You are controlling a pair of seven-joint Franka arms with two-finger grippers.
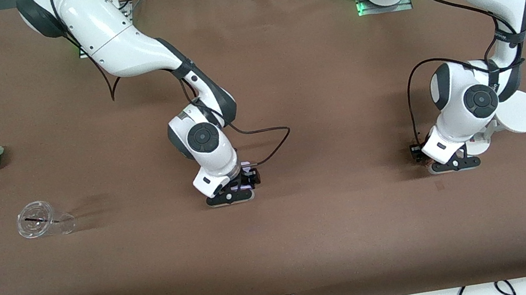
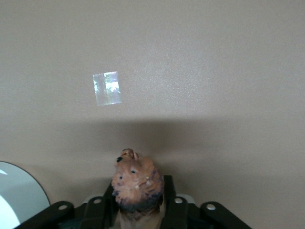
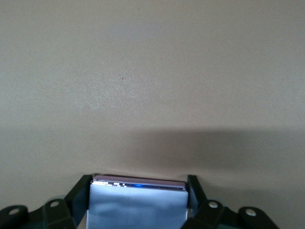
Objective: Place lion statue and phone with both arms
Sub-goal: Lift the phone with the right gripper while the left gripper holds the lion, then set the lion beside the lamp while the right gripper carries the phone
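Right gripper [image 3: 139, 191] clamping flat lavender-white phone [image 3: 138, 205] mid-bench, left gripper [image 2: 138, 205] pinching reddish-brown lion statue [image 2: 137, 186] low over brown bench [image 1: 341, 220]

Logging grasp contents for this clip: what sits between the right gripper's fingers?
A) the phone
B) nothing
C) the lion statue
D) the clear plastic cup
A: in the right wrist view the flat pale phone sits clamped between the right gripper fingers, while the lion statue is in the left gripper and the clear plastic cup lies on the table toward the right arm's end.
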